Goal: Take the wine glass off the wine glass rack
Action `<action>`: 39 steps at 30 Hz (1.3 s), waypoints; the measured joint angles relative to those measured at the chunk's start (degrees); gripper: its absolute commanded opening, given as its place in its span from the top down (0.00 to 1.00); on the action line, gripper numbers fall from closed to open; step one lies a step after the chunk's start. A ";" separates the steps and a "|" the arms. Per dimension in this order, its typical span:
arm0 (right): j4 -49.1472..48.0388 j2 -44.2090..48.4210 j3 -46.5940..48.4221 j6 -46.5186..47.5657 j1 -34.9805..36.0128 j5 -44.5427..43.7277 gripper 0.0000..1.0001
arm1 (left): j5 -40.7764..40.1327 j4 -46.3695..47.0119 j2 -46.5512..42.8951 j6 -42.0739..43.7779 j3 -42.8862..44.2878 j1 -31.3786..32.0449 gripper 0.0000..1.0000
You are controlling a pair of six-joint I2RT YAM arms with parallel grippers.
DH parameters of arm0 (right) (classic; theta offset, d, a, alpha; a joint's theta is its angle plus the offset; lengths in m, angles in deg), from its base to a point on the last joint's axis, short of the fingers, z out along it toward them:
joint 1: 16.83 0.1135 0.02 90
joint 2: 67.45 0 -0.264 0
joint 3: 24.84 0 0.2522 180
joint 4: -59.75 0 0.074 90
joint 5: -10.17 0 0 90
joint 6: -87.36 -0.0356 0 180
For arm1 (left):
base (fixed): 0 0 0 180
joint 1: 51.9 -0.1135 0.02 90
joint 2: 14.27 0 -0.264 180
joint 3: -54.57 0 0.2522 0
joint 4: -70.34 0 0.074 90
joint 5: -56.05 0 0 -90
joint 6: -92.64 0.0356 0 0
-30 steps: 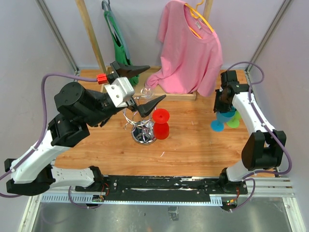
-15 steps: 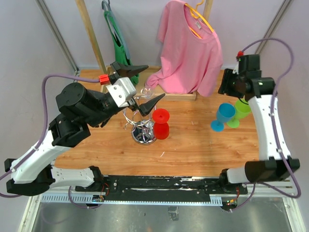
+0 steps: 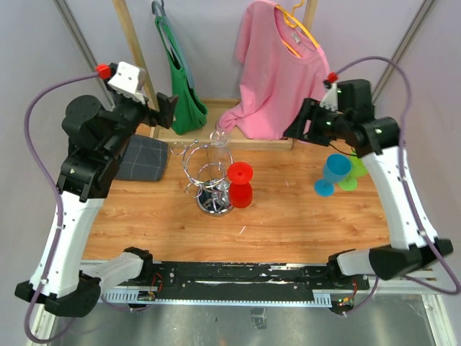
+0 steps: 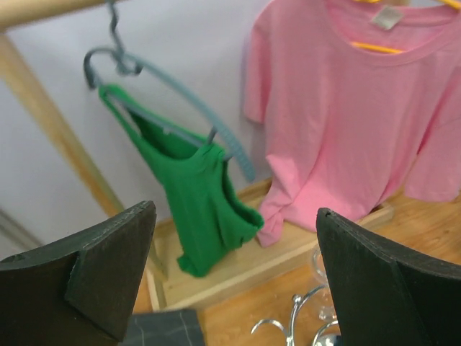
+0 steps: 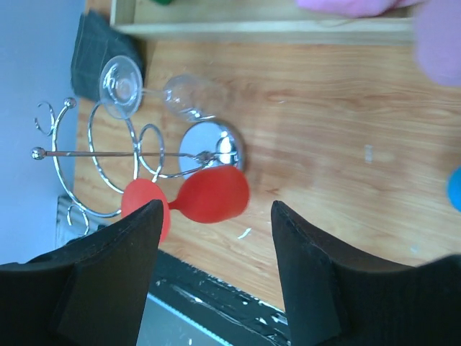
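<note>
1. The left claw [image 4: 234,216] is raised at the back left, spread wide and empty. It sits well off the rack, probably to leave room.
2. The rack [image 3: 214,204] stands mid-bench [image 3: 288,216]. The clear glass [image 5: 189,97] hangs from a rear ring, foot up and bowl down, stem roughly upright, so it probably has to slide sideways out of the ring.
3. The red glass [image 3: 240,184], just right of the post, is also inverted. I cannot tell whether it hangs or rests on the bench.
4. The right claw [image 5: 216,209] is open and empty, hovering at upper right and looking down on both glasses.
</note>
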 measured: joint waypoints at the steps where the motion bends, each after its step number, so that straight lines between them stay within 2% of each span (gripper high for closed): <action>1: -1.01 -2.32 0.00 -0.66 1.57 0.74 0.37 | 1.49 -0.63 -0.37 -1.70 -0.55 -2.89 0.02; 6: -6.08 -11.37 0.48 -3.41 6.05 5.68 0.38 | 8.28 -4.13 -4.15 -10.51 -5.66 -14.97 0.02; 14: -15.65 -20.79 2.38 -7.67 6.67 12.41 0.40 | 20.37 -7.96 -6.08 -23.32 -13.97 -26.10 0.03; 25: -22.43 -33.83 12.96 -10.75 6.67 22.99 0.56 | 27.34 -7.65 -7.28 -32.28 -19.98 -26.99 0.04; 31: -22.80 -33.51 11.56 -10.88 7.63 24.04 0.57 | 28.52 -7.08 -8.00 -34.12 -20.37 -26.99 0.04; 39: -24.68 -26.60 2.38 -12.17 9.77 20.83 0.56 | 29.35 -6.75 -8.20 -34.36 -20.63 -26.99 0.04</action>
